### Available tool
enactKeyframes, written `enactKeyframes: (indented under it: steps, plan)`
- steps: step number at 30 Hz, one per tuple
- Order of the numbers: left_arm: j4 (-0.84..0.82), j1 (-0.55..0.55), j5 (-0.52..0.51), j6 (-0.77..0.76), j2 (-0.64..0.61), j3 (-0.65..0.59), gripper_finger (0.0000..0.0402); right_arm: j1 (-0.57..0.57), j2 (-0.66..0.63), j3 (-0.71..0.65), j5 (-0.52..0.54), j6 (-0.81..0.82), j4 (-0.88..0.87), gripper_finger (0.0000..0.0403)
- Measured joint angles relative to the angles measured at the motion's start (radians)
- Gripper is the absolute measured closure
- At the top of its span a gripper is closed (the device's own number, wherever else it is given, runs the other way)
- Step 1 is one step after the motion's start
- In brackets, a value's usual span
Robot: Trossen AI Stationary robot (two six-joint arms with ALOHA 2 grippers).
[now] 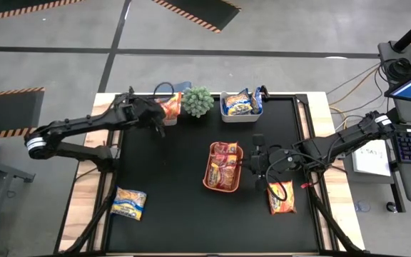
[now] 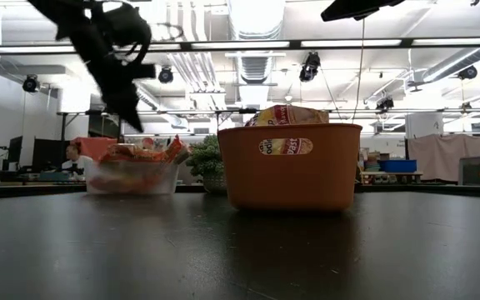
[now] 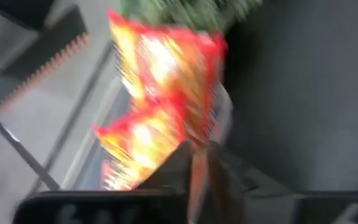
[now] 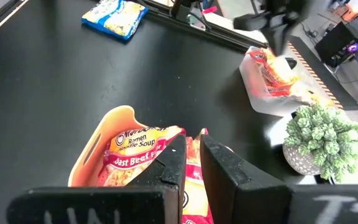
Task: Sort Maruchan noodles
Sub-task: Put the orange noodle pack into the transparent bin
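Orange noodle packets (image 3: 160,81) stand in a clear bin (image 1: 170,107) at the far left of the mat. My left gripper (image 2: 132,121) hangs slightly open just above them, pointing down, with nothing in it. Dark red packets (image 4: 135,149) lie in the orange tray (image 1: 209,168) at mid-table. My right gripper (image 4: 193,140) hovers slightly open above the tray's right side, empty. A second bin (image 1: 223,100) at the far edge holds yellow-and-blue packets (image 1: 240,106). One yellow-and-blue packet (image 1: 129,203) lies flat near the front left. One orange packet (image 1: 282,198) lies flat at the front right.
A small potted plant (image 1: 198,101) stands between the two bins at the far edge. The black mat (image 1: 177,185) lies bare between the tray and the front-left packet. Wooden table margins run along both sides, and cables and a laptop sit off to the right.
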Motion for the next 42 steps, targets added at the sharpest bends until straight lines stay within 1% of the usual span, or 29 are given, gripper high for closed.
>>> enactKeyframes:
  steps: [1,3,6,10,12,18,22,24,27,28,29,31,35,36,37,39,42]
  plan:
    - [0.0,0.001,0.011,-0.006,-0.003,-0.025,0.0387,0.0,0.0,0.0,0.0,0.0,0.0,0.0365]
    - [0.003,0.003,0.004,-0.017,-0.002,-0.065,0.0387,0.0,0.0,0.0,0.0,0.0,0.0,0.0365]
    - [0.019,0.013,-0.069,-0.042,0.012,-0.103,0.0379,0.0,0.0,0.0,0.0,0.0,0.0,0.0365]
    - [0.018,0.035,-0.169,-0.074,0.045,-0.109,0.0395,0.0,0.0,0.0,0.0,0.0,0.006,0.0365]
    - [0.005,0.051,-0.19,-0.086,0.058,-0.095,0.0399,0.0,0.0,0.0,0.0,0.0,0.008,0.0365]
    - [-0.012,0.111,-0.194,-0.097,0.095,-0.092,0.0401,0.0,0.0,0.0,0.0,0.0,0.008,0.0365]
    - [-0.018,0.123,-0.184,-0.098,0.121,-0.086,0.0401,0.0,0.0,0.0,0.0,0.007,0.007,0.0365]
    - [-0.018,0.12,-0.113,-0.084,0.12,-0.081,0.0401,0.0,0.0,0.0,0.0,0.011,0.007,0.0365]
    - [-0.016,0.109,0.048,-0.061,0.111,-0.058,0.0401,0.0,0.0,0.0,0.0,0.011,0.007,0.0365]
    - [-0.012,0.108,0.088,-0.047,0.107,-0.047,0.0401,0.0,0.0,0.0,0.0,0.011,0.007,0.0365]
    - [-0.005,0.109,0.105,-0.033,0.103,-0.036,0.0401,0.0,0.0,0.0,0.0,0.01,0.007,0.0365]
    - [0.004,0.11,0.078,-0.001,0.097,-0.018,0.0401,0.0,0.0,0.0,0.0,0.008,0.007,0.0365]
    - [0.024,0.146,-0.139,0.063,0.096,-0.008,0.0402,0.0,0.0,0.0,0.0,0.008,0.007,0.0365]
    - [0.028,0.164,-0.15,0.07,0.1,-0.011,0.0402,0.0,0.0,0.0,0.0,0.008,0.007,0.0365]
    - [0.03,0.187,-0.139,0.071,0.105,-0.016,0.0402,0.0,0.0,0.0,0.0,0.008,0.007,0.0365]
    - [0.027,0.228,-0.084,0.069,0.122,-0.035,0.0402,0.0,0.0,0.0,0.0,0.008,0.007,0.0365]
    - [0.051,0.27,-0.065,0.052,0.156,-0.06,0.0402,0.0,0.0,0.0,0.0,0.008,0.006,0.0365]
